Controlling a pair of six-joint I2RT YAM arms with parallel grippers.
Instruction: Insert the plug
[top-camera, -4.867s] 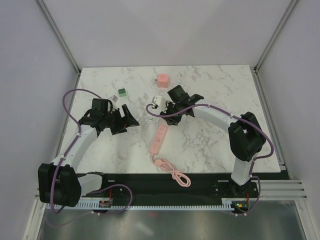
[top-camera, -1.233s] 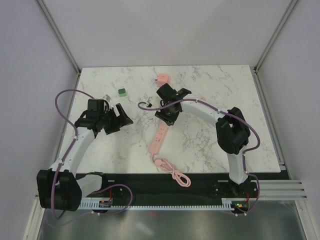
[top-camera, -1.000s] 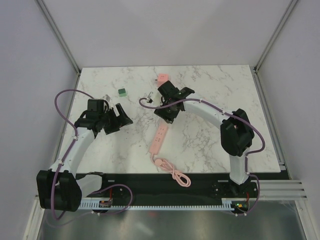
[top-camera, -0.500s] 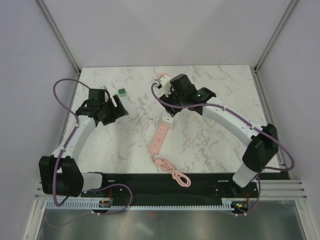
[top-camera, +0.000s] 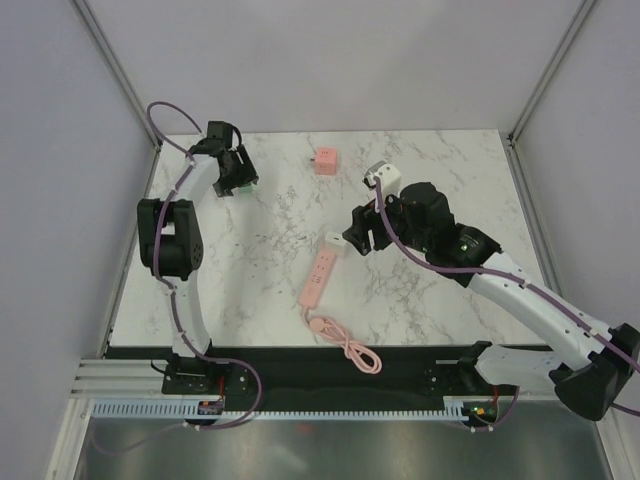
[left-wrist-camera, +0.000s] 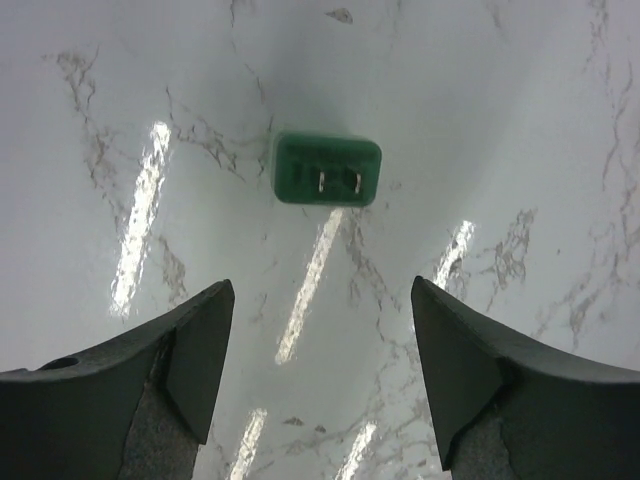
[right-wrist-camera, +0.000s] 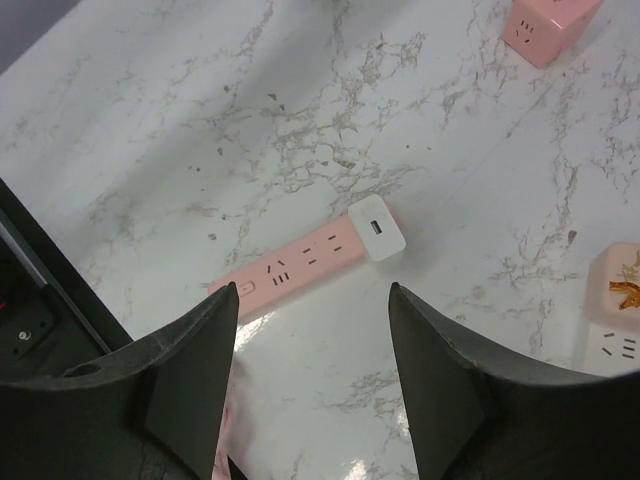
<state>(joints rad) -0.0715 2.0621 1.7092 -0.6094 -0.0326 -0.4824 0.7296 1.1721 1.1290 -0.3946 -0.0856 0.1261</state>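
Note:
The pink power strip (top-camera: 317, 280) lies mid-table, also in the right wrist view (right-wrist-camera: 290, 268). A white plug (top-camera: 333, 243) sits on the strip's far end, flat face up (right-wrist-camera: 377, 229). My right gripper (top-camera: 362, 238) is open and empty, raised just right of that end (right-wrist-camera: 312, 290). A green plug (left-wrist-camera: 327, 170) lies prongs-up at the back left. My left gripper (top-camera: 238, 177) hovers over it, open and empty (left-wrist-camera: 320, 290), the plug a little ahead of the fingertips.
A pink cube adapter (top-camera: 324, 161) stands at the back centre, also in the right wrist view (right-wrist-camera: 548, 25). A white cube adapter (top-camera: 383, 176) stands behind my right arm. The strip's pink cord coils (top-camera: 345, 345) at the near edge.
My right gripper has left the white plug on the strip's far end and pulled back to the right. My left arm has swung to the back left over the green plug.

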